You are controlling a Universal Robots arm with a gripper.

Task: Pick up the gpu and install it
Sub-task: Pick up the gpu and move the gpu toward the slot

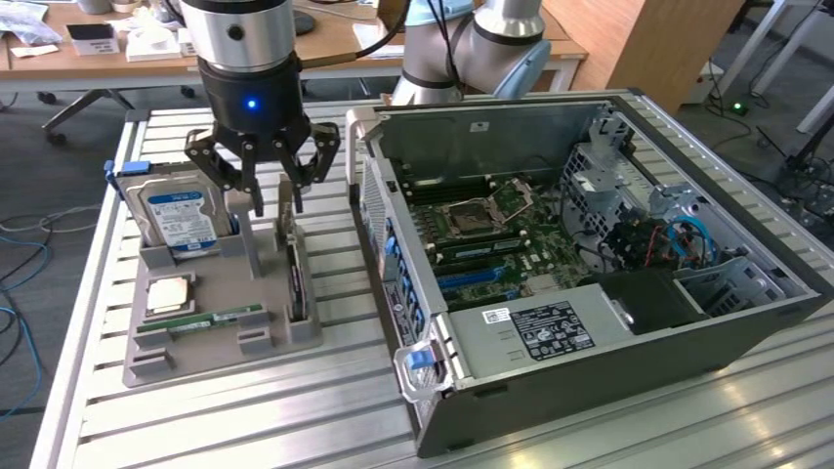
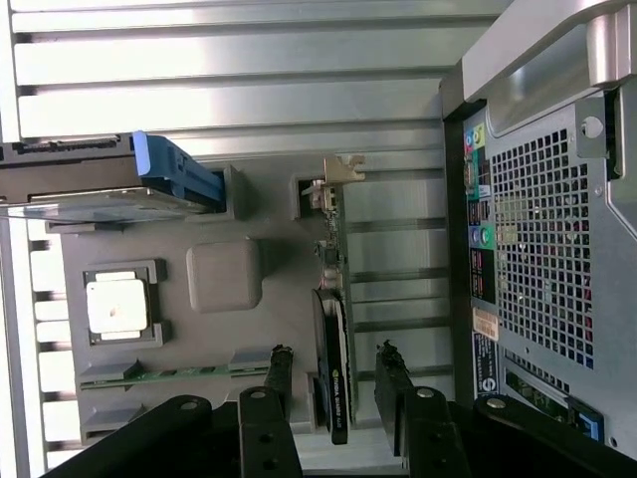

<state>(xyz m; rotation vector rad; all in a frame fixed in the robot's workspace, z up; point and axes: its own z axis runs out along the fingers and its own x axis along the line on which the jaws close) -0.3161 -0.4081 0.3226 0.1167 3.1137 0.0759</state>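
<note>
Hanging the gripper [image 1: 276, 207] nose-down over the tray [image 1: 209, 347], toward the exterior view's left. Holding the jaws well parted and gripping nothing. Straddling the gpu [image 2: 333, 383] with the two fingers [image 2: 282, 373], one to each flank, and leaving a clear gap on both sides in the wrist view (no contact visible). Not showing whether the tips are reaching below the card's top edge.

Standing the gpu on its long edge in a slot of the tray, along the side nearest the case [image 1: 626, 376]. Pointing its silver bracket [image 2: 339, 169] toward the tray end that is carrying the hard drive [image 1: 183, 217]. Not yet sitting in the case.

Sharing the same grey tray with:
- the hard drive, propped upright, showing its blue-and-white label;
- a square chip [image 1: 170, 293], lying flat in its own recess;
- a green RAM stick [image 1: 215, 319], lying just beside the chip;
- a plain raised block [image 2: 224, 274], sitting between the hard drive and the gpu.

Resting tray and case side by side on a slatted metal table [image 1: 261, 425], the case at the exterior view's right. Lying the case on its side with the cover off, exposing the motherboard [image 1: 502, 234] and a labelled power supply [image 1: 548, 327].
</note>
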